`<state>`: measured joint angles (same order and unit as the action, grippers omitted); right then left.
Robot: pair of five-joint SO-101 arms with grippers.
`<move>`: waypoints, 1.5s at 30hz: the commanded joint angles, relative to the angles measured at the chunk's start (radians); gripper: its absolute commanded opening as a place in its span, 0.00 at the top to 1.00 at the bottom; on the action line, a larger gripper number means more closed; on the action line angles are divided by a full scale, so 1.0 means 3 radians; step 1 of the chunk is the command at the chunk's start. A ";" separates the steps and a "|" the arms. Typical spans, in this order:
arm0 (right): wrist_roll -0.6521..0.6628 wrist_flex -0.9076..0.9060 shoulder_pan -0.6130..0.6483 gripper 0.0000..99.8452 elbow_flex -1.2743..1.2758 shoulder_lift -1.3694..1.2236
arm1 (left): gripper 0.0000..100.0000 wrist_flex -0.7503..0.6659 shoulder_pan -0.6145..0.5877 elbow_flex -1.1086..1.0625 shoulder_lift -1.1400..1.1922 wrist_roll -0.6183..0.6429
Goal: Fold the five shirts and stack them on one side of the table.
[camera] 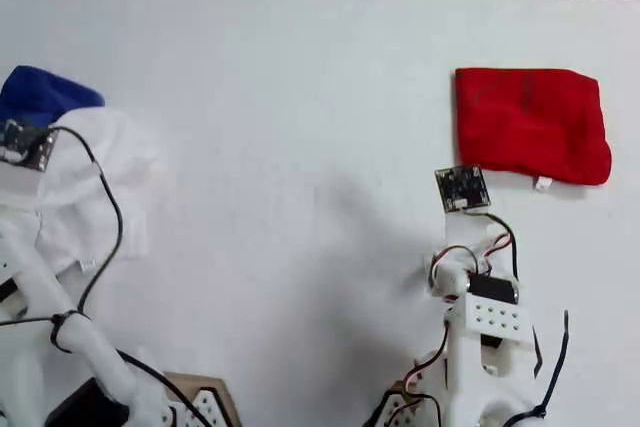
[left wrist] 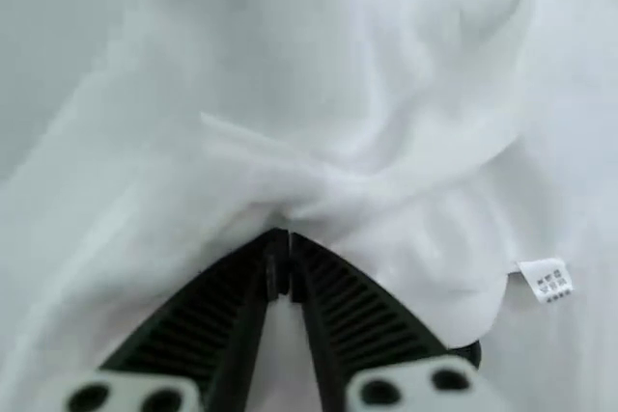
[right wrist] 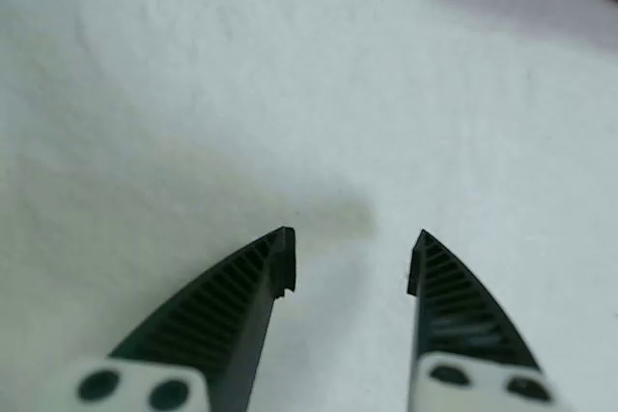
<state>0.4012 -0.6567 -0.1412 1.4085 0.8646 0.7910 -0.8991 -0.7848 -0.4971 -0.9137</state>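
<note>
Crumpled white shirt [camera: 95,177] at the left edge of the high view, touching a blue shirt [camera: 40,92] in the upper left. Pinched at a fold by the left gripper [left wrist: 280,258], tips pressed together on the cloth. Folded red shirt [camera: 530,122] at upper right, flat on the white table [camera: 300,67]. Just below it, right gripper [right wrist: 352,262] spread apart over bare tabletop.

I logged a white table [camera: 300,67]: folded red shirt [camera: 530,125] just beyond the right pincer [right wrist: 352,262], crumpled white shirt [camera: 95,187] at the left pincer [left wrist: 287,238], blue shirt [camera: 40,92] touching it farther out.
</note>
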 commanded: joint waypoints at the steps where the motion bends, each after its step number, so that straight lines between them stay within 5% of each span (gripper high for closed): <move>1: -0.0005 0.0059 0.0013 0.81 -0.0010 0.0095 | 0.97 0.0225 0.0220 0.0401 -0.0097 0.0169; 14: -0.0005 0.0064 0.0013 0.81 -0.0010 0.0095 | 0.97 0.1243 0.0895 0.1383 -0.0072 0.0680; 21: -0.0005 0.0064 0.0013 0.81 -0.0010 0.0095 | 0.73 0.1238 0.0506 0.1138 -0.0072 0.0394; 25: -0.0005 0.0064 0.0013 0.81 -0.0005 0.0095 | 0.73 0.1207 0.0097 0.0990 -0.0072 -0.0077; 31: -0.0005 0.0064 0.0013 0.81 -0.0005 0.0095 | 0.73 0.0348 -0.0435 0.0529 -0.0066 -0.0604; 38: -0.0005 0.0064 0.0013 0.81 -0.0005 0.0095 | 0.73 -0.0619 -0.0552 -0.0345 -0.0097 -0.0941; 43: -0.0005 0.0064 0.0013 0.81 -0.0005 0.0095 | 0.99 -0.0747 -0.0506 -0.0396 -0.0102 -0.0926; 45: -0.0010 0.0064 0.0013 0.81 -0.0005 0.0095 | 0.95 -0.0716 -0.0465 -0.0376 -0.0102 -0.0915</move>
<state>0.4012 -0.6567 -0.1412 1.4116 0.8646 0.5930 -1.0510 -0.9030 -0.4971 -1.1884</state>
